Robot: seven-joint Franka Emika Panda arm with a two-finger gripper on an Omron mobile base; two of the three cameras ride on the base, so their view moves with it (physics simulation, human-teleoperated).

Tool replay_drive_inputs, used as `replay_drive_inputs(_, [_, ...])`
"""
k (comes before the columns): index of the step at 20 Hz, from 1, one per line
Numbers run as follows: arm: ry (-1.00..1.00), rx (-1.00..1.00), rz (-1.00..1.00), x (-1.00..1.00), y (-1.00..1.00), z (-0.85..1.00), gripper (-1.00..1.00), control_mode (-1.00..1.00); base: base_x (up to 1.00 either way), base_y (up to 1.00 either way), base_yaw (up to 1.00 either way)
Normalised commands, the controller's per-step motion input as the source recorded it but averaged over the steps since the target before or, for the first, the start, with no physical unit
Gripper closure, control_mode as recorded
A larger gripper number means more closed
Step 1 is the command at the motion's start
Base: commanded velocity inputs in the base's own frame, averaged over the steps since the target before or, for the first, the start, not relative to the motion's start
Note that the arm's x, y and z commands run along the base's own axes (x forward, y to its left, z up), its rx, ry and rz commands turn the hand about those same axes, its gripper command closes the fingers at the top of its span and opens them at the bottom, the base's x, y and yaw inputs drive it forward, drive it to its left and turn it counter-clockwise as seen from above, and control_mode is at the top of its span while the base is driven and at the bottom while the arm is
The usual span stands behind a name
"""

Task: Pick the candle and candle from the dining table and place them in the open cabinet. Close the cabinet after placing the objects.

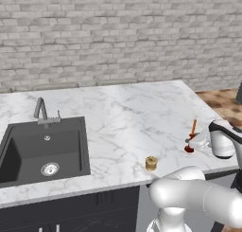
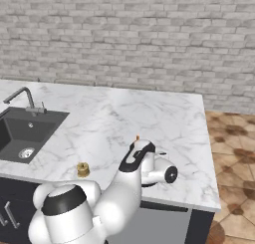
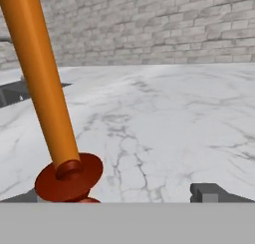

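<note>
backdrop: pale grey brick wall behind the work surface; brown patterned tile floor off to the right.
surface: dining table (image 1: 123, 108), white grey-veined marble, black sink (image 1: 45, 150) and metal tap (image 1: 41, 110) inset at its left end.
taper candle: orange stick (image 1: 193, 128) in a dark red holder (image 1: 189, 148), standing a bit tilted near the table's right front edge; in the hand view it leans across the left side, very close.
short candle: small tan stubby candle (image 1: 151, 163) at the front edge, apart from the taper, between it and the sink.
gripper: gripper (image 3: 124, 195) low at the table's right front, jaws spread wide, nothing held; right fingertip (image 3: 211, 192) clear to see, left one sits behind the red holder.
why so: looks like a side-on approach at base height, so the jaws can bracket the holder rather than the thin stick. Judgement only.
stage: first pick not yet made; both candles on the marble.
risk: tilted taper may tip if nudged off-centre.
writing: no labels, brands or text readable anywhere.
</note>
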Motion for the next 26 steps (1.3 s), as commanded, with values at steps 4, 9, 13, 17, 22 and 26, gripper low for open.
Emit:
replay_drive_inputs(4, [0.00,0.00,-0.03,0.02,0.00,-0.07,-1.00,-1.00,0.00,0.00,0.00])
replay_drive_inputs(9, [0.00,0.00,-0.04,0.01,0.03,-0.04,1.00,-1.00,0.00,0.00,0.00])
replay_drive_inputs(13, [0.00,0.00,-0.04,0.00,0.00,0.00,1.00,-1.00,0.00,0.00,0.00])
replay_drive_inputs(17, [0.00,0.00,-0.01,-0.10,0.00,0.00,1.00,-1.00,0.00,0.00,0.00])
replay_drive_inputs(22, [-0.10,0.00,0.00,-0.65,0.00,0.30,1.00,-1.00,0.00,0.00,0.00])
replay_drive_inputs(26, [-0.18,0.00,0.00,-0.81,0.00,0.60,1.00,-1.00,0.00,0.00,0.00])
